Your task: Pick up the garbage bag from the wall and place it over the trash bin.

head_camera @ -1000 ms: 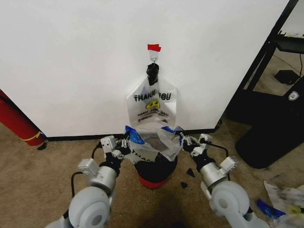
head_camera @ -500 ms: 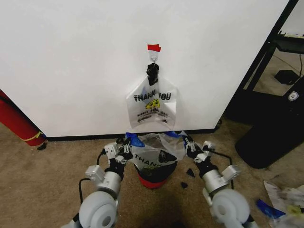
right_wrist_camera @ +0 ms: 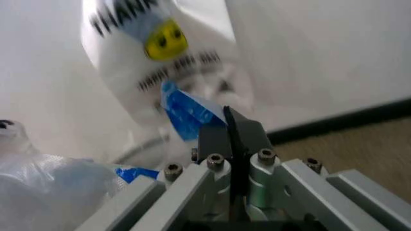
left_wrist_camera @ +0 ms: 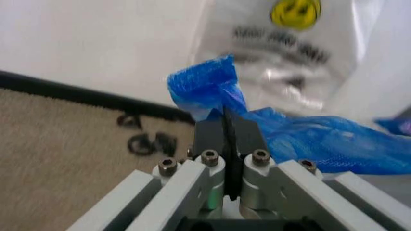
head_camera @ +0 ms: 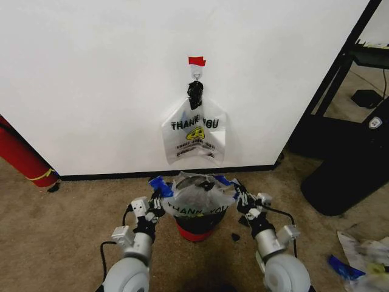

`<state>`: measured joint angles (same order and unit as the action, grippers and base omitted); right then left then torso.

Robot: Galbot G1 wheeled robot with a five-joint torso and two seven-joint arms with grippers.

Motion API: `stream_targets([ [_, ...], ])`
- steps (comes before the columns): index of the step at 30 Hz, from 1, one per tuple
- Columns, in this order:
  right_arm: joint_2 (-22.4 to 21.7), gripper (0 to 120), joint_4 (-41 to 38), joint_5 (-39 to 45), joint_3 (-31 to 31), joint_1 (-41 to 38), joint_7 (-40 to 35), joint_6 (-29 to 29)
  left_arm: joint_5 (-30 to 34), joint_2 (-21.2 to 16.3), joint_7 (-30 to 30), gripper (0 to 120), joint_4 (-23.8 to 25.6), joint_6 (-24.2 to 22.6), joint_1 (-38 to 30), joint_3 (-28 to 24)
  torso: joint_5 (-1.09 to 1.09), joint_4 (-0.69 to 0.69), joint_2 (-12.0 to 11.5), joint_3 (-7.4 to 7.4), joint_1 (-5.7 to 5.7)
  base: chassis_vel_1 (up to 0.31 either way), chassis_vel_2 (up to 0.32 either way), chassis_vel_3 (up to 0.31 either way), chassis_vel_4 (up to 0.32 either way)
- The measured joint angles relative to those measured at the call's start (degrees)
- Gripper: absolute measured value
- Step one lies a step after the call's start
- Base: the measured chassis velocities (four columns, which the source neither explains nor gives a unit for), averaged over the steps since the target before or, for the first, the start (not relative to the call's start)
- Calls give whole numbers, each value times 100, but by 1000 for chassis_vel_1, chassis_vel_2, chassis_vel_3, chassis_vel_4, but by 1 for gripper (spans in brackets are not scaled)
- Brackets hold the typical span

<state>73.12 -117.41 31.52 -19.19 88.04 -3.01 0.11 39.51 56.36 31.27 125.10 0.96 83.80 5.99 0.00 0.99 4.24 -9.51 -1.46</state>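
The garbage bag (head_camera: pixel 194 198), thin clear plastic with blue handles and black print, is stretched between my two grippers right over the trash bin (head_camera: pixel 196 225), a small black bin with a red base. My left gripper (head_camera: pixel 157 198) is shut on one blue handle (left_wrist_camera: pixel 205 89); in its wrist view the gripper (left_wrist_camera: pixel 228 118) pinches the plastic. My right gripper (head_camera: pixel 239 196) is shut on the other blue handle (right_wrist_camera: pixel 186 113), with the gripper (right_wrist_camera: pixel 232 120) closed tight. Behind stands the white wall (head_camera: pixel 91 91) with a hook under red tape (head_camera: pixel 197 61).
A second printed bag (head_camera: pixel 194 137) with a yellow smiley hangs from the hook. A red cylinder (head_camera: pixel 21 155) leans at the left. A large black bin (head_camera: pixel 346 176) and a black frame (head_camera: pixel 340 67) stand at the right. Litter (head_camera: pixel 364 255) lies on the carpet.
Both grippers have come down with the bag. The bag has dropped lower and now covers the top of the trash bin.
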Motion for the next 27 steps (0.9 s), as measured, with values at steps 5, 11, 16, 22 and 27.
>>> stream_targets([
  [5, -199, 0, 6, 95, -112, 165, -252, -462, 164, -353, 165, 0, 263, -605, 338, -157, 0, -1, 0, 0, 0, 0, 0, 0, 0],
  [11, -301, 0, 62, 211, -33, 178, -315, -672, 271, -579, 315, 0, 226, -1046, 421, -223, -1, 0, 0, 0, 0, 0, 0, 0, 0],
  [16, -296, 0, 106, 173, 69, 144, -351, -718, 301, -651, 319, 0, 239, -1074, 487, -216, -1, -1, 0, 0, 0, 0, 0, 0, 0],
  [22, -340, 0, 182, -12, 110, 137, -318, -675, 197, -613, 235, 0, 247, -979, 472, -293, 0, 0, 0, 0, 0, 0, 0, 0, 0],
  [27, -458, 0, 238, -176, 55, 199, -264, -722, 114, -672, 208, 0, 121, -971, 548, -370, 0, 0, 0, -1, 0, 0, 0, 0, 0],
])
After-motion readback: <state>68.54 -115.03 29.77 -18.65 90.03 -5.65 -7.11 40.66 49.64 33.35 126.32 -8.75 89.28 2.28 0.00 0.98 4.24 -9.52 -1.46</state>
